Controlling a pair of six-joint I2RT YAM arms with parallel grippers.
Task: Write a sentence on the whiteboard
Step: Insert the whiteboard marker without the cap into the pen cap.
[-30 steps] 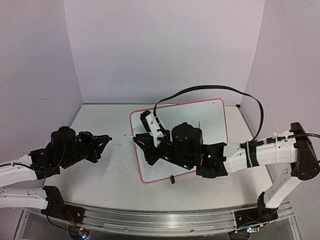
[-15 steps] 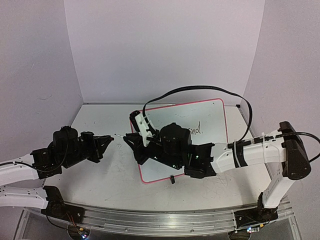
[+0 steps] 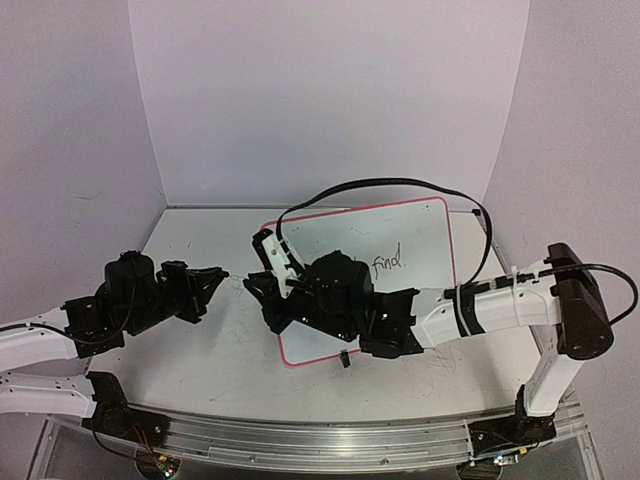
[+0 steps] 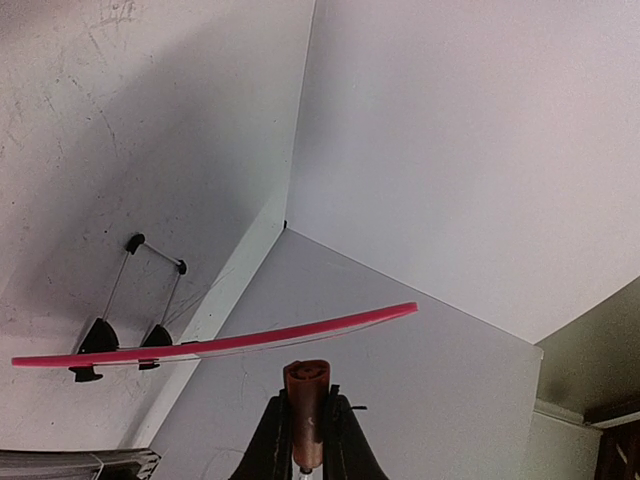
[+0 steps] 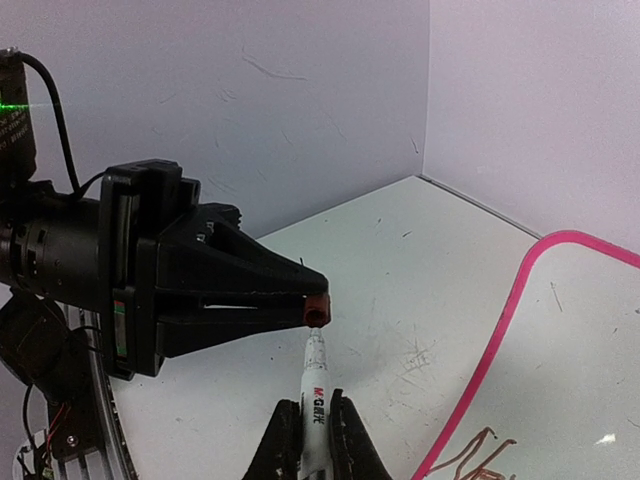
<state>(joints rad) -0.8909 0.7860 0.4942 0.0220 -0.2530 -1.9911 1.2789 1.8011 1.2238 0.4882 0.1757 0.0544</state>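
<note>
My left gripper (image 4: 305,425) is pinched tight on the red-brown marker cap (image 4: 305,385), held above the counter (image 3: 200,350) with its open end facing right. Just beside it, my right gripper (image 5: 312,440) is clamped on the white marker (image 5: 315,385), whose nib points at the cap's mouth and is almost touching it. Further right the whiteboard (image 3: 410,225) lies flat on the counter, partly under my right arm. Of the sentence (image 3: 386,262) only the last word, "find.", and some strokes of the start show. I judge the writing finished and recapping in hand; next I must line up nib and cap on one axis and press them gently together
</note>
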